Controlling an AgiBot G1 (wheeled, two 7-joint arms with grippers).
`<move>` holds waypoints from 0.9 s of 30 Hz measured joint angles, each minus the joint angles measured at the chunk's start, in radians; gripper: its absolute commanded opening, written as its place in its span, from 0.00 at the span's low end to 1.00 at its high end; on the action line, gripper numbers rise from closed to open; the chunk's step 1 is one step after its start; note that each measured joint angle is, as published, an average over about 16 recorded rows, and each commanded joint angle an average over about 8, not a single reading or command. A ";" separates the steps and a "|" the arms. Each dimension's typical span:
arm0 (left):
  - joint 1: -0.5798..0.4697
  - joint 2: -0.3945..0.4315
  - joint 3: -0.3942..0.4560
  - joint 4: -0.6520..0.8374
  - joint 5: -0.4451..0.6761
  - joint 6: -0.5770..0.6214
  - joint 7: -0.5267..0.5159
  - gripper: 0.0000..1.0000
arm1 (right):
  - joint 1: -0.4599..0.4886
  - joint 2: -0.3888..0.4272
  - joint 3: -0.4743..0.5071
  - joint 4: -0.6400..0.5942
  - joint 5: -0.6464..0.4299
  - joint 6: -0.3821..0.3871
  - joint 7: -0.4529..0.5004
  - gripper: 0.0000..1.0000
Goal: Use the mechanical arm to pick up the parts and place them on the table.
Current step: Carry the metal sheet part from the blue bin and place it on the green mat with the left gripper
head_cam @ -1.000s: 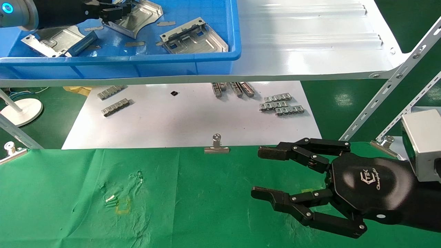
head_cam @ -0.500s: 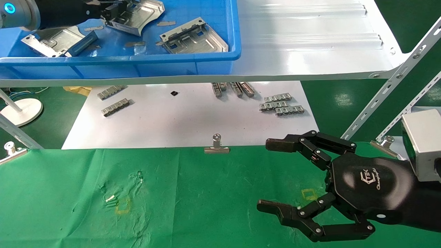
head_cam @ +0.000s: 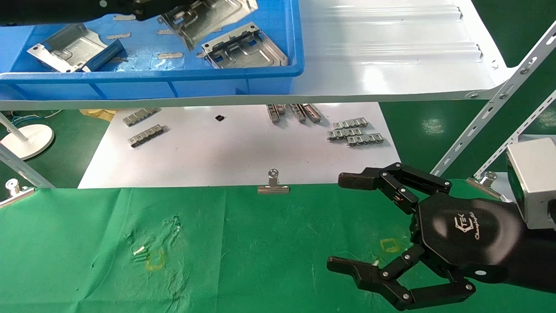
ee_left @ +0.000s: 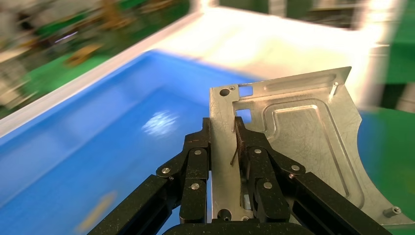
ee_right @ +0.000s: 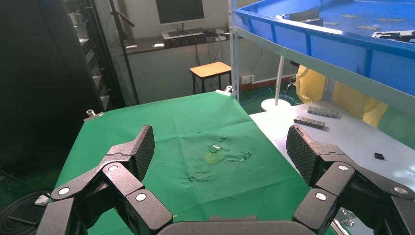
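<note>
My left gripper (head_cam: 152, 9) is at the far left, over the blue bin (head_cam: 173, 74), shut on one silver part (head_cam: 213, 15) that hangs lifted and tilted above the bin floor. In the left wrist view its fingers (ee_left: 195, 156) pinch the part (ee_left: 303, 142) by its flat edge strip. Two more parts (head_cam: 245, 48) (head_cam: 69, 45) lie in the bin. My right gripper (head_cam: 343, 221) hovers open and empty over the green table (head_cam: 243, 252) at the near right. The right wrist view shows only bare cloth between its pads (ee_right: 142, 147).
The bin stands on a glossy white shelf (head_cam: 391, 52) held by slanted metal struts (head_cam: 491, 108) at the right. Below lies a white board (head_cam: 234, 152) with grey link strips (head_cam: 354, 132). Binder clips (head_cam: 273, 184) hold the cloth's far edge.
My left gripper has raised the part off the bin floor and carried it to the right. My right gripper's fingers have spread wider apart.
</note>
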 measured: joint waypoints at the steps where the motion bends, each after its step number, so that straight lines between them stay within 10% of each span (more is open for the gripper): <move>1: 0.000 -0.008 -0.002 -0.008 -0.006 0.039 0.016 0.00 | 0.000 0.000 0.000 0.000 0.000 0.000 0.000 1.00; 10: 0.020 -0.082 0.015 -0.110 -0.047 0.239 0.146 0.00 | 0.000 0.000 0.000 0.000 0.000 0.000 0.000 1.00; 27: 0.250 -0.352 0.222 -0.517 -0.269 0.255 0.277 0.00 | 0.000 0.000 0.000 0.000 0.000 0.000 0.000 1.00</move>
